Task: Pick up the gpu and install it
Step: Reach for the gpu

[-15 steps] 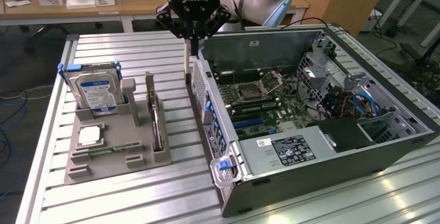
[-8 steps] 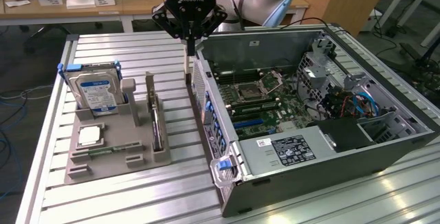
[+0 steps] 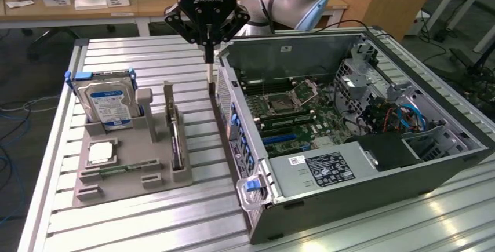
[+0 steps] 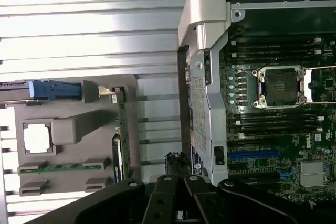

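Observation:
The gpu (image 3: 177, 143) is a thin dark card standing on edge in a slot of the grey holder tray (image 3: 127, 191), at the side nearest the computer case. In the wrist view the gpu (image 4: 122, 140) shows edge-on with a green board edge. My gripper (image 3: 208, 59) hangs above the table's far part, over the gap between the tray and the case, behind the gpu and well above it. Its fingers are shut together with nothing between them. The gripper (image 4: 178, 167) also sits over that gap in the wrist view.
The open computer case (image 3: 433, 174) lies on its side at the exterior view's right, with the motherboard (image 3: 290, 110) and its blue slots exposed. The tray also holds a hard drive (image 3: 108, 104), a processor (image 3: 101, 153) and a memory stick (image 3: 116, 172). The slatted metal table (image 3: 139, 55) lies beneath.

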`<act>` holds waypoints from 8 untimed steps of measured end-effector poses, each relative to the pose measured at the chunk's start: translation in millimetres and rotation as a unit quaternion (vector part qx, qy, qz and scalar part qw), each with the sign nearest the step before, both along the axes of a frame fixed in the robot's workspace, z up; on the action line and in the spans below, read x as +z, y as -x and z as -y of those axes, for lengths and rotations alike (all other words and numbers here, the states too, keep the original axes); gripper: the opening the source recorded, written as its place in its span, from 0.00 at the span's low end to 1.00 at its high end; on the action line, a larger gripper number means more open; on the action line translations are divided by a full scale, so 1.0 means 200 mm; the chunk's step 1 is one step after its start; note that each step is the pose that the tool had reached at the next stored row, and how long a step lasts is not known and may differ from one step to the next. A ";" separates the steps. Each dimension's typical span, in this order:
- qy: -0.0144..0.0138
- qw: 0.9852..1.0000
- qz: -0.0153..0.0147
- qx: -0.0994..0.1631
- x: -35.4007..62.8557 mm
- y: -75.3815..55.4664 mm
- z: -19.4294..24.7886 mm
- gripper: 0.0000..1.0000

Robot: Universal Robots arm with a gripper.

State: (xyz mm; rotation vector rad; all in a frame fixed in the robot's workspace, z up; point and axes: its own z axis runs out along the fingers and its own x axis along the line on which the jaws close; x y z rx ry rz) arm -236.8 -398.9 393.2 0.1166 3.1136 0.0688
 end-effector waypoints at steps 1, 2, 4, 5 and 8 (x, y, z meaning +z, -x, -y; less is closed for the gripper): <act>0.000 1.000 0.000 0.000 0.000 0.01 0.000 0.11; 0.000 1.000 0.000 0.000 0.000 0.01 0.000 0.11; 0.000 1.000 0.000 0.000 0.000 0.02 0.000 0.11; 0.000 1.000 0.000 0.000 0.000 0.03 0.000 0.11; 0.000 1.000 0.000 0.000 0.000 0.05 0.000 0.11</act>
